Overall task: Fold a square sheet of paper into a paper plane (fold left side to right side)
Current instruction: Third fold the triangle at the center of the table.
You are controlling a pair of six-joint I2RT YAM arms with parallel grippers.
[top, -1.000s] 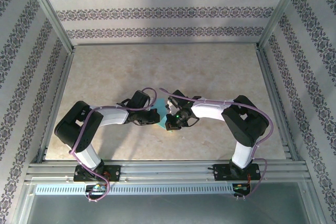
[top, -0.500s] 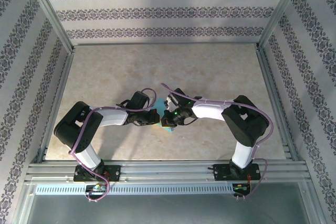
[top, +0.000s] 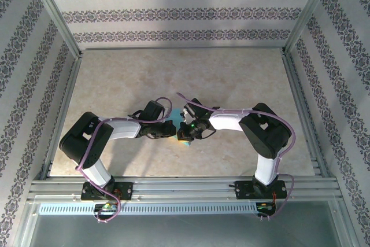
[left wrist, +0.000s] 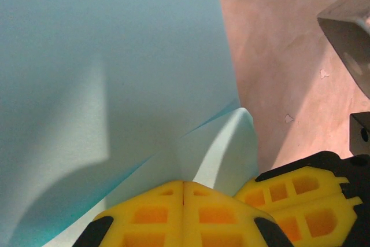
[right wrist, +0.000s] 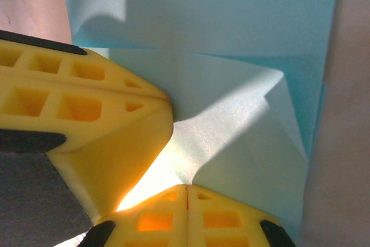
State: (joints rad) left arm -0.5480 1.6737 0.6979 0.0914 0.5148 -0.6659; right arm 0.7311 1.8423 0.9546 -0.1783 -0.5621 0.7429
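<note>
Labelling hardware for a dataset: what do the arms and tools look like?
The left arm and right arm have white links, black joints and a purple cable. The left tool and right tool have yellow fingers with square recesses and black trim.

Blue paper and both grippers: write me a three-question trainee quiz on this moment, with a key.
1. True or false: the left gripper stands wide open.
2. The sheet of paper is: A, flat and unfolded; B, partly folded, with a flap raised near the fingertips; C, crumpled into a ball.
3. Fill in: the right gripper has ___ fingers.

Key: 1 false, it is shut; 2 B; 3 yellow.
</note>
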